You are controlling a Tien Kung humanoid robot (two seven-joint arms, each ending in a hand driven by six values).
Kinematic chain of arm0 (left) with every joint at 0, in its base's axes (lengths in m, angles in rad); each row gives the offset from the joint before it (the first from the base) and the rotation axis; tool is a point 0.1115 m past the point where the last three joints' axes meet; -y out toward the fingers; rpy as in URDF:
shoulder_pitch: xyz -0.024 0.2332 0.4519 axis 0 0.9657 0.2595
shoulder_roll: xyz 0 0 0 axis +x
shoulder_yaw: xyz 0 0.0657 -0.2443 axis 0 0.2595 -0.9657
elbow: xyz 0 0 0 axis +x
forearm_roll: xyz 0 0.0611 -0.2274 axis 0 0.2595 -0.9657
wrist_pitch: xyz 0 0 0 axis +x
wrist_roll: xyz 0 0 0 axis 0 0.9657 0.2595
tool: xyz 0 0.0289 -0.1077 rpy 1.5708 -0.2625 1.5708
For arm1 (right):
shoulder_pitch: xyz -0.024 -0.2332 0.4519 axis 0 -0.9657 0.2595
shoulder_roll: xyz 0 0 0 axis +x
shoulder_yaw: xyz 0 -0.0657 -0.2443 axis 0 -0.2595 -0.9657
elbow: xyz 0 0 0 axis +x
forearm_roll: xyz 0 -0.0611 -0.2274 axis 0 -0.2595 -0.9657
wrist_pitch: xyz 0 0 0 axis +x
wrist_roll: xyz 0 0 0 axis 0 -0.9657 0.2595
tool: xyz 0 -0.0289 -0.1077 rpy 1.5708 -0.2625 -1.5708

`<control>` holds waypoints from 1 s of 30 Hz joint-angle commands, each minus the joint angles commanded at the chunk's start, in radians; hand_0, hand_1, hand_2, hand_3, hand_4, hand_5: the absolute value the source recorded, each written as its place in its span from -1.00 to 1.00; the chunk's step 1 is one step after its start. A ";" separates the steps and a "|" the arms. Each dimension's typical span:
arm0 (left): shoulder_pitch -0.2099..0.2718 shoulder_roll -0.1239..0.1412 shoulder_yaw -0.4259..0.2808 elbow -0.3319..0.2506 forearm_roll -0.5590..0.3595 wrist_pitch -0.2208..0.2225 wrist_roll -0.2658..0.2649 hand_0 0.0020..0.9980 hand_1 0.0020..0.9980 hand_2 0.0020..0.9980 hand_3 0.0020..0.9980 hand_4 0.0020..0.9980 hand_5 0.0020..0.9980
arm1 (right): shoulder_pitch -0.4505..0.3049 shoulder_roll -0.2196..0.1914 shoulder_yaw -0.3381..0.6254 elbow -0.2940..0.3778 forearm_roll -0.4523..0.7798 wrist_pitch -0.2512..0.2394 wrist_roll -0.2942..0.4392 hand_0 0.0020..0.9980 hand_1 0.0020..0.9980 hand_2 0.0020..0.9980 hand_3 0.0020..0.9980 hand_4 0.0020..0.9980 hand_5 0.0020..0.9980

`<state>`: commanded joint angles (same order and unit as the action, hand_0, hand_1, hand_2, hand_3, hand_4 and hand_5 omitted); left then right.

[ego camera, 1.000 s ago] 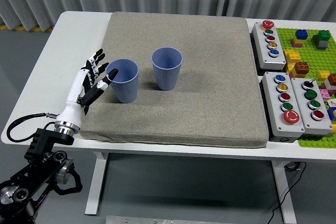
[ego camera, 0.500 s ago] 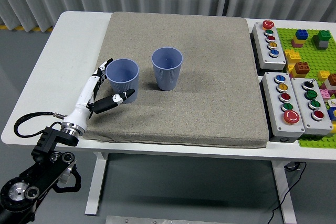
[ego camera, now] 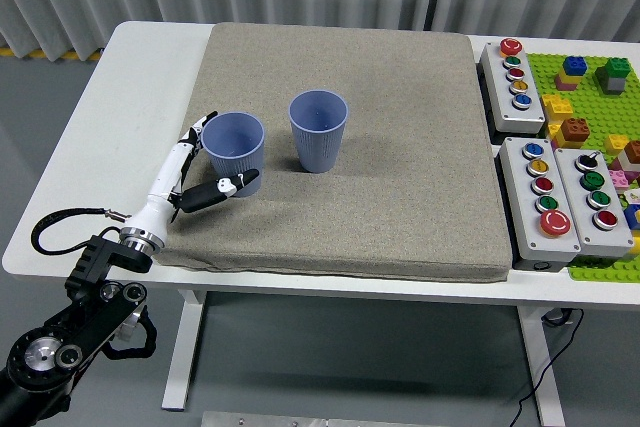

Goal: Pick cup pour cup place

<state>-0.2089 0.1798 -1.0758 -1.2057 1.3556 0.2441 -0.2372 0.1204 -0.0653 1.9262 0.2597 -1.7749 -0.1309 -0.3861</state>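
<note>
resting on a grey mat (ego camera: 400,147), the left hand (ego camera: 200,172) spreads beside a blue cup (ego camera: 234,152).

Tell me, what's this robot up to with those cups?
The robot's left hand is open around the nearer blue cup on the grey mat, fingers behind it and thumb in front, not yet gripping. A second blue cup stands upright just to its right. No right hand is in sight.

Left hand (ego camera: 200,172) now lower, fingers opened around the nearer cup (ego camera: 233,152), thumb in front.
</note>
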 joint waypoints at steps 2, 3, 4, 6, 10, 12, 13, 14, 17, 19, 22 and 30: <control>-0.008 -0.005 0.001 0.016 0.009 -0.001 0.002 0.91 0.84 1.00 1.00 1.00 -0.18 | 0.001 0.000 -0.001 0.000 0.000 0.000 0.000 0.28 0.22 0.03 0.19 -1.00 -0.93; -0.009 -0.006 0.001 0.018 0.011 -0.002 0.003 0.90 0.83 1.00 1.00 1.00 -0.18 | 0.002 0.000 -0.001 0.000 0.000 0.000 0.000 0.28 0.22 0.03 0.19 -1.00 -0.93; -0.010 -0.010 -0.001 0.021 0.019 -0.003 0.004 0.90 0.83 1.00 1.00 1.00 -0.18 | 0.002 0.000 -0.001 0.000 0.000 0.001 -0.001 0.28 0.22 0.03 0.19 -1.00 -0.93; -0.010 -0.015 -0.004 0.025 0.029 -0.005 0.005 0.90 0.83 1.00 1.00 1.00 -0.18 | 0.002 0.000 -0.001 0.000 -0.001 0.001 -0.001 0.28 0.22 0.03 0.19 -1.00 -0.93; -0.012 -0.019 -0.003 0.031 0.061 -0.020 0.011 0.87 0.80 1.00 1.00 1.00 -0.20 | 0.002 0.000 0.000 0.000 -0.005 0.002 -0.002 0.28 0.22 0.03 0.19 -1.00 -0.93; -0.012 -0.020 -0.003 0.033 0.069 -0.020 0.013 0.87 0.80 1.00 1.00 1.00 -0.20 | 0.002 0.001 0.001 0.000 -0.007 0.002 -0.002 0.28 0.22 0.03 0.19 -1.00 -0.93; -0.013 -0.021 -0.002 0.036 0.071 -0.016 0.010 0.87 0.80 1.00 1.00 1.00 -0.20 | 0.002 0.001 0.001 0.001 -0.007 0.002 -0.003 0.28 0.22 0.03 0.19 -1.00 -0.93; -0.013 -0.021 -0.001 0.037 0.072 -0.014 0.009 0.87 0.80 1.00 1.00 1.00 -0.20 | 0.002 0.001 0.002 0.001 -0.007 0.001 -0.003 0.28 0.22 0.03 0.19 -1.00 -0.93; -0.017 -0.023 0.000 0.046 0.069 -0.006 0.003 0.71 0.71 1.00 1.00 1.00 -0.27 | 0.001 0.001 0.003 0.001 -0.009 0.002 -0.003 0.29 0.22 0.03 0.19 -1.00 -0.94; -0.020 -0.025 0.002 0.047 0.064 0.001 -0.003 0.71 0.71 1.00 1.00 1.00 -0.27 | 0.002 0.001 0.003 0.001 -0.009 0.002 -0.003 0.29 0.22 0.03 0.19 -1.00 -0.94; -0.025 -0.026 0.003 0.047 0.056 0.007 -0.010 0.58 0.64 1.00 1.00 1.00 -0.29 | 0.003 0.001 0.003 0.001 -0.009 0.002 -0.003 0.28 0.22 0.03 0.19 -1.00 -0.94; -0.031 -0.029 0.011 0.053 0.031 0.015 -0.025 0.47 0.59 1.00 1.00 1.00 -0.31 | 0.002 0.001 0.003 0.000 -0.012 0.003 -0.004 0.28 0.22 0.03 0.19 -1.00 -0.94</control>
<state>-0.2404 0.1511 -1.0645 -1.1530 1.3869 0.2593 -0.2617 0.1226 -0.0645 1.9288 0.2600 -1.7869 -0.1277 -0.3896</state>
